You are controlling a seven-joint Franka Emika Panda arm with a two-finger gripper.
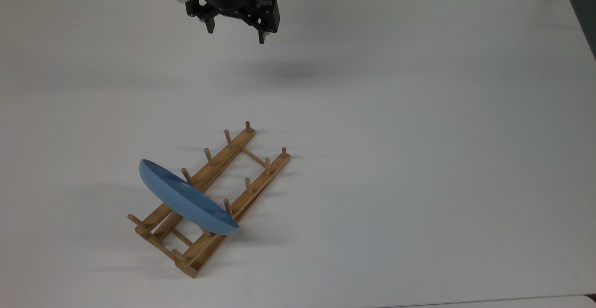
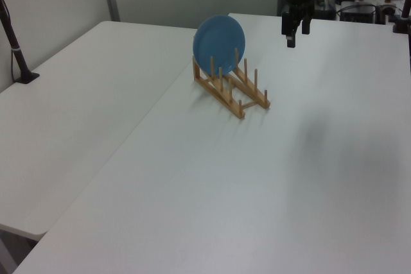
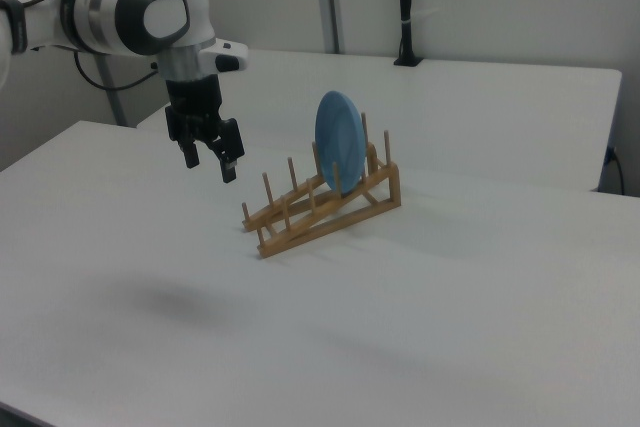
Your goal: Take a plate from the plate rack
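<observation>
Plate (image 1: 186,196) upright in plate rack (image 1: 242,173); gripper (image 1: 236,32) open, well apart.

Bright, even light; perhaps slightly soft.

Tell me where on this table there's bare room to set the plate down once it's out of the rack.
The widest bare stretch of the table lies on the top view's right of the plate rack, reaching the far edge. There is also bare room between the rack and the open hand hovering above it. The only crowded spot is the rack's lower end, where the plate stands on edge between pegs.
</observation>
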